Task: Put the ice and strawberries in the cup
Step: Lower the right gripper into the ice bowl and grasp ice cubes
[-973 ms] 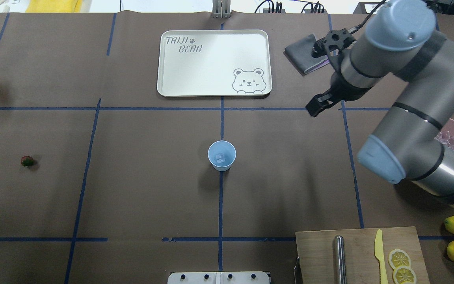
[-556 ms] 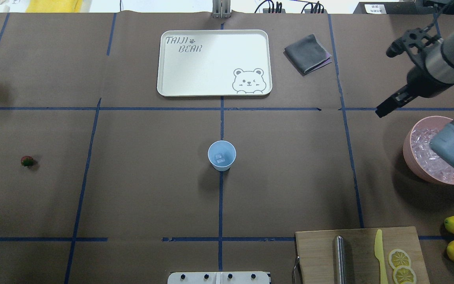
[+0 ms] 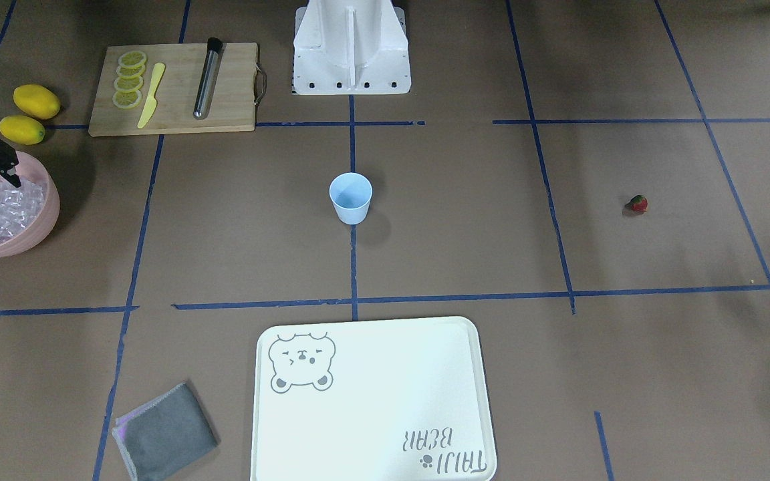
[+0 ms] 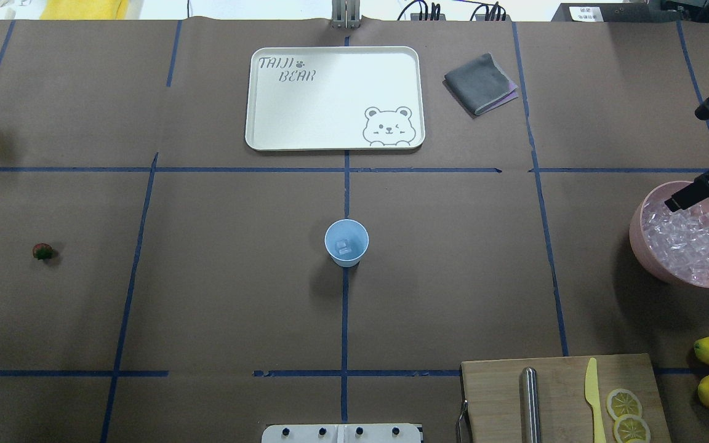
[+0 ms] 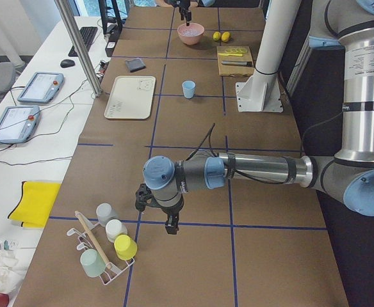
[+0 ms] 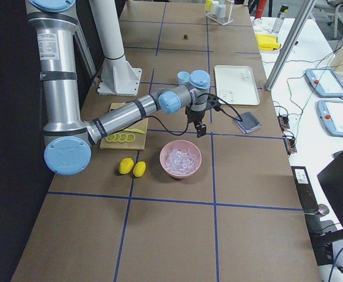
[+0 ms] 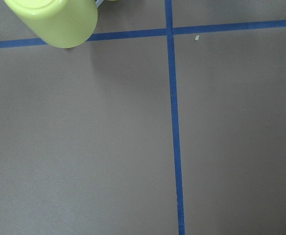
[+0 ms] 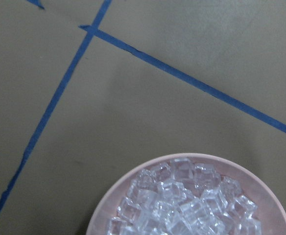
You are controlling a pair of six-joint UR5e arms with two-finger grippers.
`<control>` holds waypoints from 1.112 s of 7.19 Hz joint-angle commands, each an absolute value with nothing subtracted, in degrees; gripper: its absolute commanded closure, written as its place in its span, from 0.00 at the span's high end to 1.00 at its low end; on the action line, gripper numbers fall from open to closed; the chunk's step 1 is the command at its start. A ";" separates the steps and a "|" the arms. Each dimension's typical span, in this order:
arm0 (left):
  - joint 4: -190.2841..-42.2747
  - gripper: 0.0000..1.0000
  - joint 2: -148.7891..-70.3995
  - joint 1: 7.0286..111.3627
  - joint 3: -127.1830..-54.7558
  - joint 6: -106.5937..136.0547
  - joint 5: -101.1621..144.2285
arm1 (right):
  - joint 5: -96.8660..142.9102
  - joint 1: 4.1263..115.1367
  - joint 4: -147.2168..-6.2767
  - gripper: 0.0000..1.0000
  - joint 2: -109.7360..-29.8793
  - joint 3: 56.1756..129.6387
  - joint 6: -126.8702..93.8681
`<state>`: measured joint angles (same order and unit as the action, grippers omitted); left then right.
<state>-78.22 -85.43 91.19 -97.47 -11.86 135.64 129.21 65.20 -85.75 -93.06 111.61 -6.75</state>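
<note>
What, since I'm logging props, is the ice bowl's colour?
The bowl is pink; overhead exterior view shows it best.

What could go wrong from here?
1. The right gripper hangs near the rim of the pink bowl, not over its middle; a straight descent may clip the rim instead of reaching the ice.
2. The cubes lie packed and glassy, so a pinch may slip or lift two.
3. The cup is small and stands free; an off-centre drop may miss or tip it.

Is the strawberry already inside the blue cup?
No, the strawberry lies on the table, far away from the cup, which holds only ice.
</note>
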 commanded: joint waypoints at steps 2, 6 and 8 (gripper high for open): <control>-78.22 1.00 -85.43 91.23 -97.73 -11.87 135.70 | 130.51 67.32 -80.17 0.99 -99.39 110.05 -6.24; -78.22 1.00 -85.52 91.14 -97.73 -11.87 135.70 | 131.65 67.06 -72.44 0.96 -98.00 104.15 -13.40; -78.22 1.00 -85.52 91.14 -97.82 -11.87 135.70 | 133.07 66.89 -65.41 0.94 -98.35 101.26 -17.82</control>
